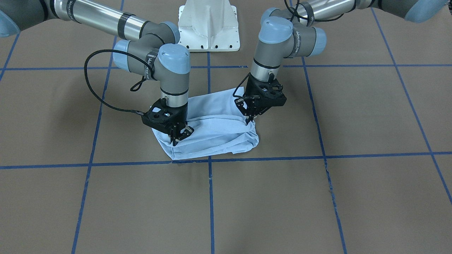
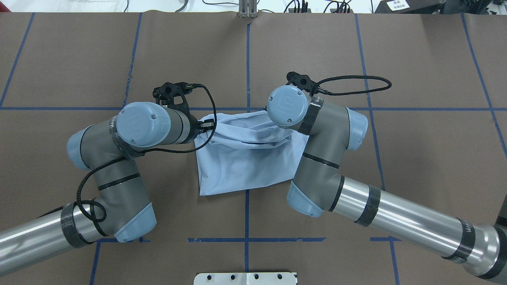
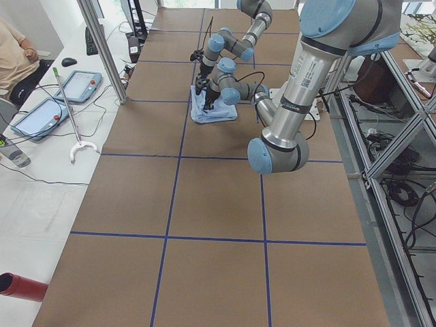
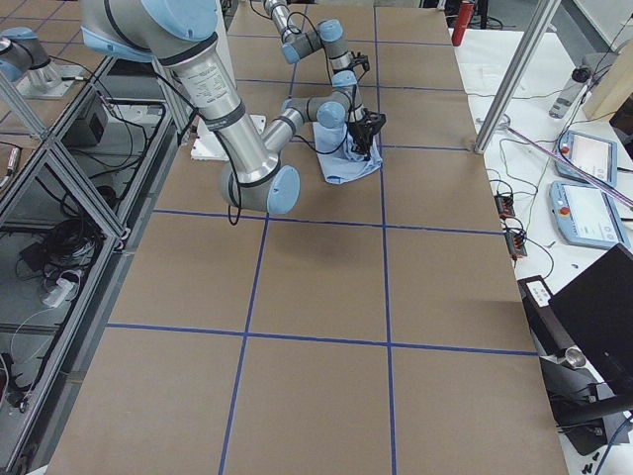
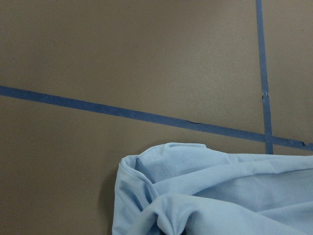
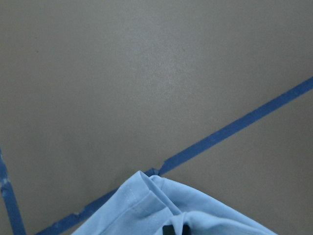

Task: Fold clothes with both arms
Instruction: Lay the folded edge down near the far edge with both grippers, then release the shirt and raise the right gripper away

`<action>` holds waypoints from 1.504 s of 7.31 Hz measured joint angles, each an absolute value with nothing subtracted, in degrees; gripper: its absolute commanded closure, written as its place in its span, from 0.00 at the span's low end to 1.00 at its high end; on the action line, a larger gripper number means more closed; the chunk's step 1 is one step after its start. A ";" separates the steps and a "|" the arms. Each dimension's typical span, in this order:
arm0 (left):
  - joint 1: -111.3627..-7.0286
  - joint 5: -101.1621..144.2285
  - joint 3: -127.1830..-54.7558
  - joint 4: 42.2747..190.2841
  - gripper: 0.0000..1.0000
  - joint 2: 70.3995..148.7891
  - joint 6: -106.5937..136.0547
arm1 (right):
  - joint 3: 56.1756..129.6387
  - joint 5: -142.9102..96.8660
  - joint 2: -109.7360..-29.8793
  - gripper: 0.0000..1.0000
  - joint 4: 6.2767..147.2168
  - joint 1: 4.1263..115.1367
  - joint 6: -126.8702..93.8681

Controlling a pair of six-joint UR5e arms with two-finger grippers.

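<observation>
The pale blue T-shirt (image 1: 215, 135) lies folded into a small thick rectangle in the middle of the brown table (image 1: 353, 116). It also shows in the overhead view (image 2: 245, 166). My left gripper (image 1: 250, 118) points down at the shirt's end on the view's right, its fingers closed on a raised fold of cloth. My right gripper (image 1: 177, 137) points down at the other end, its fingers pinched on the cloth. Both wrist views show a bunched shirt corner (image 5: 210, 196) (image 6: 146, 208) at the bottom edge. The collar, label and print are hidden.
The white pedestal base (image 1: 208, 24) stands behind the shirt. Blue tape lines (image 1: 210, 197) cross the table in a grid. Black cable loops (image 1: 93, 88) hang off both wrists. A side bench with teach pendants (image 3: 65, 92) and a seated person (image 3: 17, 54) lies beyond the table's far edge.
</observation>
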State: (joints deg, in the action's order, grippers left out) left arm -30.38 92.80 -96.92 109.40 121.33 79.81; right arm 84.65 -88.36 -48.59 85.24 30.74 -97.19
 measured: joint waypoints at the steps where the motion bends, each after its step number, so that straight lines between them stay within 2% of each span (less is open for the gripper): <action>1: -31.14 92.96 -96.89 109.40 0.00 121.33 78.56 | 84.61 -88.38 -48.56 0.00 85.24 31.29 -95.95; 5: -36.38 101.89 -97.47 109.41 0.00 120.93 71.16 | 89.36 -94.69 -49.16 0.00 85.67 33.32 -89.08; 11: -37.26 103.44 -97.48 110.26 0.00 120.69 70.39 | 90.23 -84.51 -50.06 0.00 85.79 23.35 -70.17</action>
